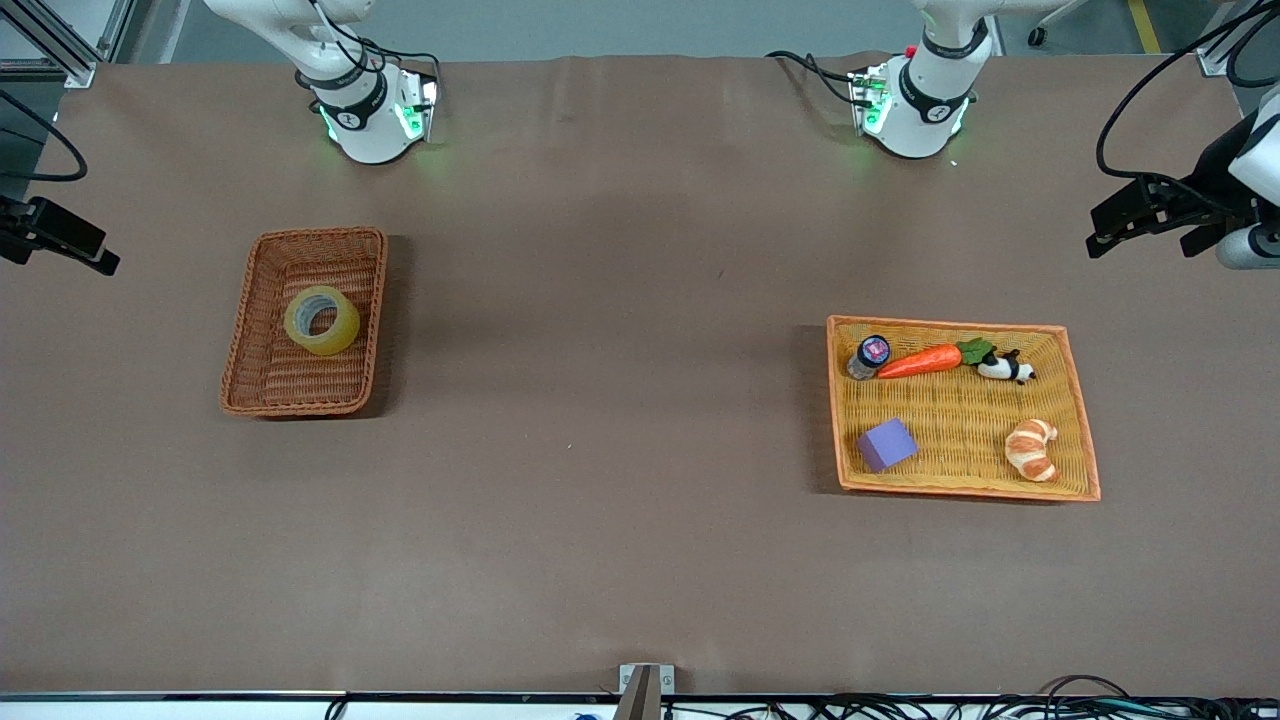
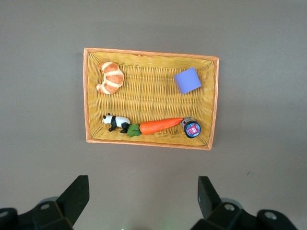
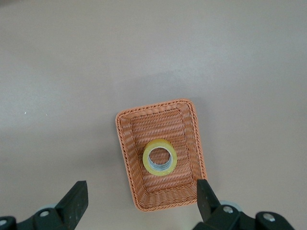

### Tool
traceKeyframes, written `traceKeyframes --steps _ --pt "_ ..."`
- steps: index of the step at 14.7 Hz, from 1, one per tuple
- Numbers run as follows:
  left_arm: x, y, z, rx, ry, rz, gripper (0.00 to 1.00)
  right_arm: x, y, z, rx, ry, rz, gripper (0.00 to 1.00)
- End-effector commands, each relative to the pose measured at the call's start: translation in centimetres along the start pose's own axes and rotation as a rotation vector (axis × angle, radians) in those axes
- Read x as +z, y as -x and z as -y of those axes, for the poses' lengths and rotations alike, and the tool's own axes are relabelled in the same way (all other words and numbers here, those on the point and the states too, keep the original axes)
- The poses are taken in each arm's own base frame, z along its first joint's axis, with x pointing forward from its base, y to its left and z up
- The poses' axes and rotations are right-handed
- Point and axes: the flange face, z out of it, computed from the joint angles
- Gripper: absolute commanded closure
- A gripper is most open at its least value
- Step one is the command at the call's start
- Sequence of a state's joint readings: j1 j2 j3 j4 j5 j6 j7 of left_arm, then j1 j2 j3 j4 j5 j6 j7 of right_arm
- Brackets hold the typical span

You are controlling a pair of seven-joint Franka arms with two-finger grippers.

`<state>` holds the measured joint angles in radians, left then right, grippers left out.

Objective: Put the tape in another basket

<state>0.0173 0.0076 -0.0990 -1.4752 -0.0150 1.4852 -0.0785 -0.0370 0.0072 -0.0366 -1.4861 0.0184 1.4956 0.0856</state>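
The tape [image 1: 321,320], a yellowish roll with a grey-white core, lies flat in the reddish-brown wicker basket [image 1: 262,385] toward the right arm's end of the table. It also shows in the right wrist view [image 3: 160,157], inside the basket [image 3: 165,199]. My right gripper [image 3: 142,187] is open and empty, high above the table beside the basket; it shows at the edge of the front view [image 1: 60,240]. My left gripper [image 2: 143,184] is open and empty, high above the table beside the orange-yellow tray; it also shows in the front view [image 1: 1140,235].
The orange-yellow woven tray [image 1: 955,490] toward the left arm's end holds a purple block [image 1: 886,444], a croissant [image 1: 1032,449], a carrot [image 1: 925,360], a toy panda [image 1: 1006,369] and a small jar [image 1: 869,356]. Brown table between basket and tray.
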Motion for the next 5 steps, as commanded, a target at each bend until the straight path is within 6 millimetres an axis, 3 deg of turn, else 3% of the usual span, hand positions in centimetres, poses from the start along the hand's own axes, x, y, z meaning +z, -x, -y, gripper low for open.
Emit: traceKeyframes --steps 1,5 --pt "-1.09 0.50 -0.02 0.020 0.009 -0.011 0.00 -0.32 0.06 -0.04 -0.003 -0.002 0.009 0.00" --pt "-1.09 0.50 0.06 0.022 0.017 -0.010 0.00 -0.44 0.09 -0.88 -0.019 -0.002 0.010 0.00"
